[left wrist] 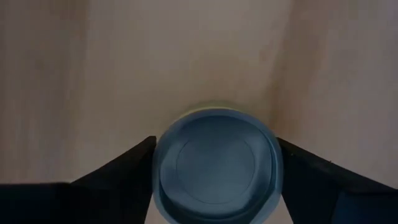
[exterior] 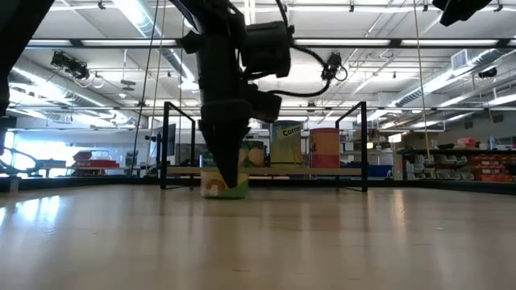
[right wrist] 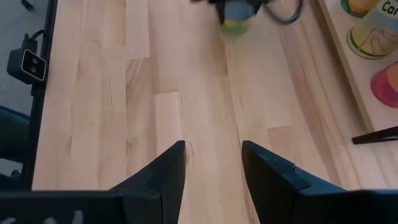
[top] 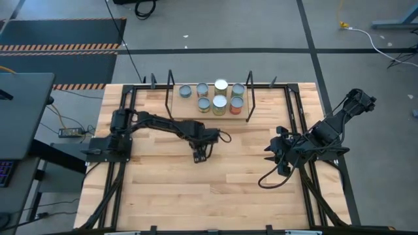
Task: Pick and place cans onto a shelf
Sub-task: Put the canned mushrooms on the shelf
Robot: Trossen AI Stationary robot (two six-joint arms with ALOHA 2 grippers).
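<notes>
Looking down from above, I see the left gripper (top: 200, 155) at frame centre, straddling a lone can (top: 198, 151), seven cans (top: 219, 87) on the shelf (top: 247, 98) above. Low view: "Corn" shows on a can label. Left wrist: fingers (left wrist: 118, 177) flank the lid, clamped on the can. Right gripper (right wrist: 212, 163) idles, parted, empty.

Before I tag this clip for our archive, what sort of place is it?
Probably a robotics lab in a big warehouse-like hall: long ceiling lights, stocked racks behind, taped concrete floor, and a workbench carrying two arms.
</notes>
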